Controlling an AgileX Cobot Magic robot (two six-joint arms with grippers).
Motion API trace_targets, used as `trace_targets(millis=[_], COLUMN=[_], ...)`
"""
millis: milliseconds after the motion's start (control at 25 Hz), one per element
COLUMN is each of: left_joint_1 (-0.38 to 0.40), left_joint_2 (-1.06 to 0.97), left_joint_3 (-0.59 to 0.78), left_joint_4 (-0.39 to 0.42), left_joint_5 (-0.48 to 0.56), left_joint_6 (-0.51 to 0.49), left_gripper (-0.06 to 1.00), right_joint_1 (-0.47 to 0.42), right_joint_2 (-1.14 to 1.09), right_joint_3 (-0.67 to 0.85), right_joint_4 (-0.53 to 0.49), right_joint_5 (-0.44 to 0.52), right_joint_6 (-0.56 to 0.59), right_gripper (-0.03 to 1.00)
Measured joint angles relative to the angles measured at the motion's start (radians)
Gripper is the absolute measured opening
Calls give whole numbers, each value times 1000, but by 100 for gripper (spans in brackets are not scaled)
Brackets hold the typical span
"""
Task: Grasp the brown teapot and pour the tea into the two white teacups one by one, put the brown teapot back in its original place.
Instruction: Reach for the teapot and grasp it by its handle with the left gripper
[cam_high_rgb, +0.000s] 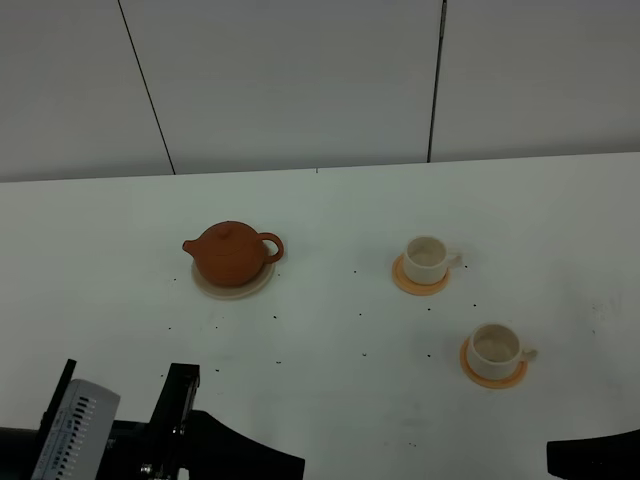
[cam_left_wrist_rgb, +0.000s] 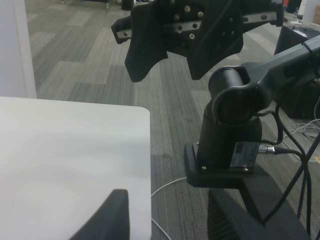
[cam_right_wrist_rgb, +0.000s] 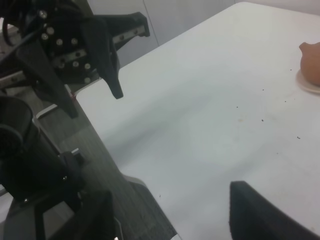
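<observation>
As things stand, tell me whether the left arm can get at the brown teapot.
Probably yes. The brown teapot sits on its saucer on the left arm's side of the table, nothing standing between them; both teacups stand off to the right.

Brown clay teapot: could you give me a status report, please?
Left gripper, right gripper open, empty. Brown clay teapot on beige saucer, untouched. Nothing blocking.
</observation>
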Motion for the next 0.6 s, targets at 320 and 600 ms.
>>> trace_targets(millis=[320, 600], left_joint_1=[0, 0], left_joint_2=[0, 0], left_joint_3=[0, 0], left_joint_4=[0, 0], left_joint_5=[0, 0], left_joint_6=[0, 0], left_gripper=[44, 47], right_joint_1=[0, 0], right_joint_2=[0, 0], right_joint_3=[0, 0], right_joint_4=[0, 0], right_joint_5=[0, 0], right_joint_6=[0, 0], right_gripper=[49, 49])
